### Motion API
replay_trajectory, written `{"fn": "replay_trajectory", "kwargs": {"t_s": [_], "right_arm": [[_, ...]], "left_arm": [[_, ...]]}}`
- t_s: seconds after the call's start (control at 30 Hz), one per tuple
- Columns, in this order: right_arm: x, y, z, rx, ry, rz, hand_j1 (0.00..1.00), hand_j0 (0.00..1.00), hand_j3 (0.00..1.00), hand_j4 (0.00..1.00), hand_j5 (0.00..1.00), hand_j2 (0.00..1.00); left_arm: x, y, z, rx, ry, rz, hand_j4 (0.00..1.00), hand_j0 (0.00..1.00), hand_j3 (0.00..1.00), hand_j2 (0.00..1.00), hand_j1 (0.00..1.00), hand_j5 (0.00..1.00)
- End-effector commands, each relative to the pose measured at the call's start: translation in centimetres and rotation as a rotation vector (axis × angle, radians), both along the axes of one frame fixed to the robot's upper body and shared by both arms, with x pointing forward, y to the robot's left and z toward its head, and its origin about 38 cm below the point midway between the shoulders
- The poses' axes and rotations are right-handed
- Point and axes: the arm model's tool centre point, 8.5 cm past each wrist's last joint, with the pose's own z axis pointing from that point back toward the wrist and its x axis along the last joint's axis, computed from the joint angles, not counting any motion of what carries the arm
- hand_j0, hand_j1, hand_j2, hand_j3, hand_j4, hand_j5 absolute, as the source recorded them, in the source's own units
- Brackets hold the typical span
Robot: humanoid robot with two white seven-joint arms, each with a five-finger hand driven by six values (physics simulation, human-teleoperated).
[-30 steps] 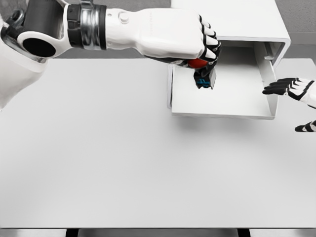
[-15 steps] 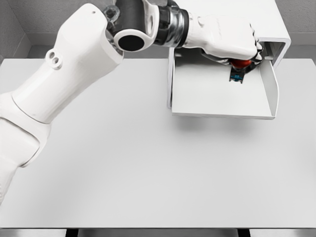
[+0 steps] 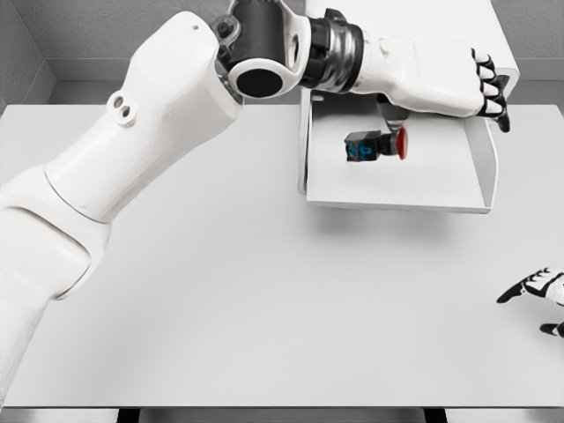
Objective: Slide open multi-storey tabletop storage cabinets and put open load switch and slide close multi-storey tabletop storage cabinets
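The white cabinet (image 3: 414, 26) stands at the back right of the table, its drawer (image 3: 401, 189) slid out toward me. The load switch (image 3: 377, 144), black and blue with a red knob, is dropping on its side toward the drawer floor. My left hand (image 3: 489, 88) hovers above the drawer's right rear corner, to the right of the switch but with the thumb still close to it, fingers spread and holding nothing. My right hand (image 3: 536, 295) shows only at the right edge of the table, fingers relaxed and holding nothing.
My left upper arm and elbow (image 3: 176, 115) cross the table's back left and cover the cabinet's left side. The white tabletop (image 3: 264, 300) runs in front of the drawer to the near edge.
The left hand let go of the switch, which is now dropping into the drawer, and shifted right. The right hand has come back into view low at the right edge.
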Motion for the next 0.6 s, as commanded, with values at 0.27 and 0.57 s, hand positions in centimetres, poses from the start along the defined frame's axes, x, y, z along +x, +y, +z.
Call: {"fn": "replay_trajectory", "kwargs": {"t_s": [0.27,0.57], "right_arm": [[-0.1,1.4,-1.8,0.002,0.045,0.041,0.73,0.73,0.73,0.73,0.73,0.73],[0.3,2.6,-2.4,0.019,0.058,0.073,0.73,0.73,0.73,0.73,0.73,0.73]], "left_arm": [[-0.1,-0.9,-0.3,-0.003,0.018,-0.003,0.96,0.96,0.96,0.96,0.96,0.96],[-3.7,-0.6,2.5,-0.084,0.012,-0.136,1.0,1.0,1.0,1.0,1.0,1.0]]}}
